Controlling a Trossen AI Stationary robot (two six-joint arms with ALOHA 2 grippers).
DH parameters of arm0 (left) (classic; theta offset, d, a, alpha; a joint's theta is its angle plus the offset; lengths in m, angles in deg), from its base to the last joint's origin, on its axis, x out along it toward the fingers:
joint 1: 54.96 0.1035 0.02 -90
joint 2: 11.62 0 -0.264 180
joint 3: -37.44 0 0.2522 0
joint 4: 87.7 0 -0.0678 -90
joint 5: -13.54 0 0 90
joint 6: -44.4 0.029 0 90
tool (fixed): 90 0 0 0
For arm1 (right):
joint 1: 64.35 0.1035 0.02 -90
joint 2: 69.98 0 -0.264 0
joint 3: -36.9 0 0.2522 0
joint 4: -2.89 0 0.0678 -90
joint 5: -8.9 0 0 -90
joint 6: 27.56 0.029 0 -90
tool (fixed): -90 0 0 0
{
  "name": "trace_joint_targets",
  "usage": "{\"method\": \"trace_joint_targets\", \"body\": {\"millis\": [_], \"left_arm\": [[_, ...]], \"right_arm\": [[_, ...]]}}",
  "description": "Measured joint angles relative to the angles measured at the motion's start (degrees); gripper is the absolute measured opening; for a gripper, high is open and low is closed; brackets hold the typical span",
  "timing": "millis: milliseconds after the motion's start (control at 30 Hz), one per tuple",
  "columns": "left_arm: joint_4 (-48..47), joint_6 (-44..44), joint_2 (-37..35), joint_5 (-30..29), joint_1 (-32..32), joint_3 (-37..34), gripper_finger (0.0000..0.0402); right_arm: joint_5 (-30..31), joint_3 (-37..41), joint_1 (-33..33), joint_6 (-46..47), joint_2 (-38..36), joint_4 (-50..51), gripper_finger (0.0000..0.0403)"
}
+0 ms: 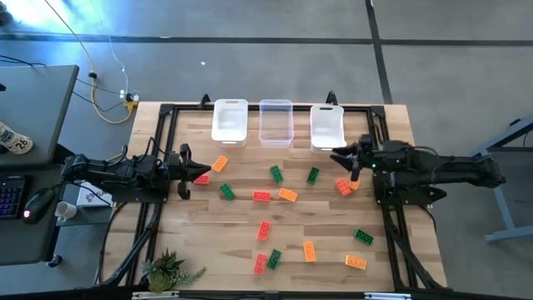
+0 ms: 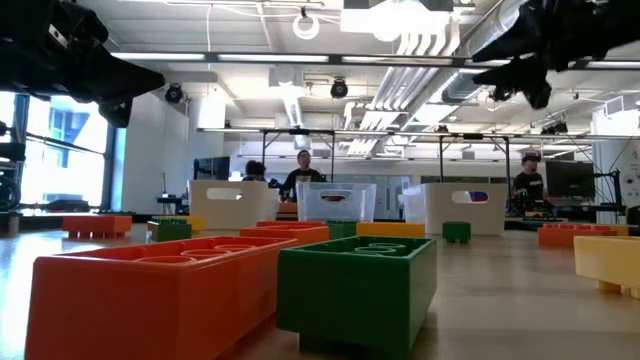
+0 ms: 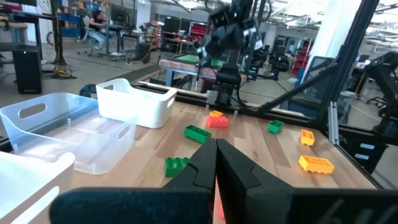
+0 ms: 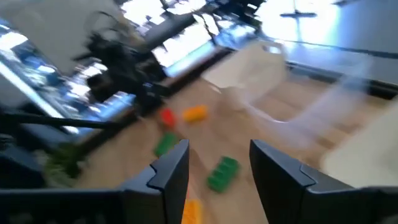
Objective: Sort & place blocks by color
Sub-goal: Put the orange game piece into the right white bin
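Several small green, orange and red blocks lie flat and scattered on the wooden table [image 1: 241, 221], among them a red block [image 1: 261, 196], an orange block [image 1: 288, 195] and a green block [image 1: 312, 175]. My left gripper [image 3: 216, 155] is shut and level at the table's left side [image 1: 190, 171], with a red block [image 1: 201, 177] just beyond its tips. My right gripper [image 4: 219, 165] stands open and raised at the right side [image 1: 343, 161], beside an orange and red pair of blocks [image 1: 343, 187]. Nothing sits between its fingers.
Three bins stand in a row along the far edge: left [image 1: 230, 121] white, middle [image 1: 276, 122] clear, right [image 1: 327, 127] white. A small potted plant [image 1: 166, 271] sits at the near left corner. A black frame borders the table. People show in the room beyond.
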Motion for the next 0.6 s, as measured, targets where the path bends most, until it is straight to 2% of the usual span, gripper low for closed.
{"method": "trace_joint_targets", "body": {"millis": [100, 267, 600], "left_arm": [[0.0, 0.0, 0.0, 0.0, 0.0, 0.0, 0.0000], [0.0, 1.9, 0.0, -0.6, 0.0, 0.0, 0.0000], [0.1, 0.5, 0.0, -1.7, 0.0, 0.0, 0.0000]], "right_arm": [[3.2, -6.5, 0.0, 1.6, 3.2, 11.5, 0.0158], [4.8, -13.1, 0.0, 8.5, 9.1, 25.8, 0.0158], [-0.2, -14.3, 0.0, 22.2, 18.4, 39.0, 0.0158]]}}
